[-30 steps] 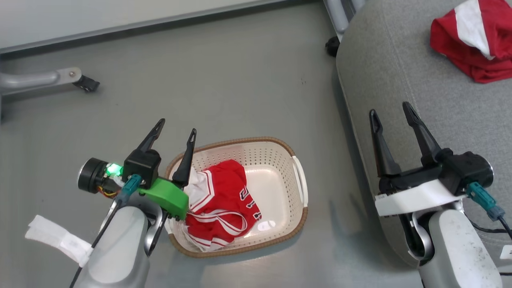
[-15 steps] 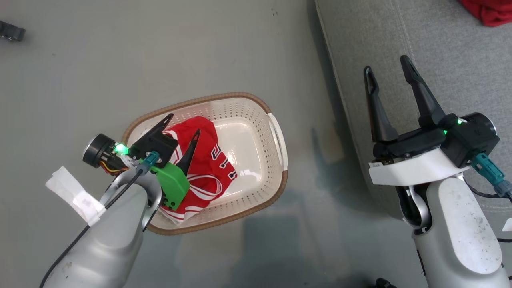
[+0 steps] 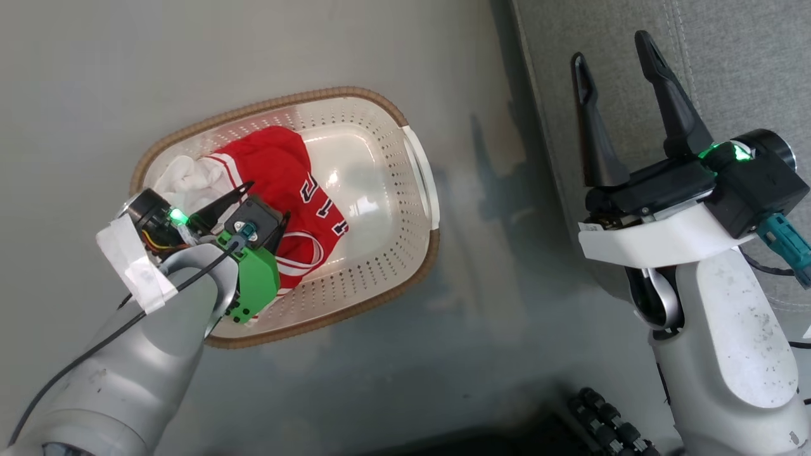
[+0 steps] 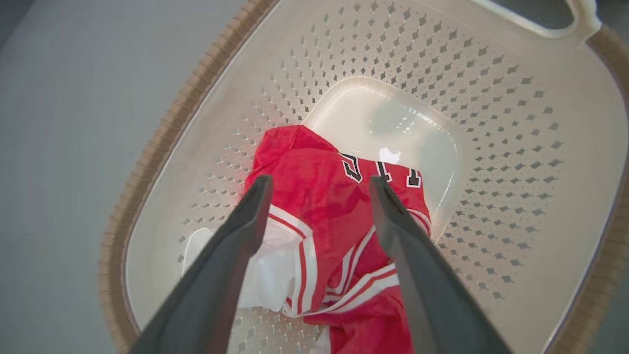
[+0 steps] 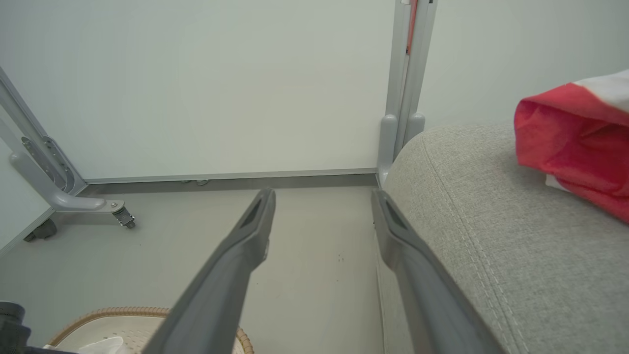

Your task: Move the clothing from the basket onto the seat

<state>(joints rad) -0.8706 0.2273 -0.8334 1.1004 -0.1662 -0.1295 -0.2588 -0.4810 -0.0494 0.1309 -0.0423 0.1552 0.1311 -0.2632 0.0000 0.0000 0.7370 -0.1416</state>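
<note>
- Jaws of the left tool [image 4: 320, 181]: spread wide and released, poised within the rim of the basket [image 3: 386, 209] and aimed down at the jersey [image 3: 279, 164]. The two fingers straddle the crumpled cloth; whether their tips touch it cannot be told.
- Jersey: red, with white striped trim and dark numerals, bunched against the left side of the basket's bottom. Nothing grips it.
- Basket: cream, perforated, brown-rimmed, standing on the grey floor [image 3: 190, 50] near the seat [image 5: 491, 246]. Its right third holds nothing.
- Right tool [image 3: 609, 47]: released and empty, jaws wide apart, held over the near edge of the seat, well apart from the basket.
- Seat: light-grey upholstered cushion with a stitched seam, on the robot's right.
- Red-and-white garment [image 5: 565, 137]: crumpled on the seat, beyond the right tool. This part of the task appears done.
- Step in hand (judgement): the reach for the one garment left in the basket, with the grasp not yet made.
- Next move (judgement): sink the fingers around a thick fold near the middle of the jersey, then clench so that several layers are caught. A pinch on a single trim edge may let the cloth slip, or leave it trailing over the rim during the lift toward the seat.
</note>
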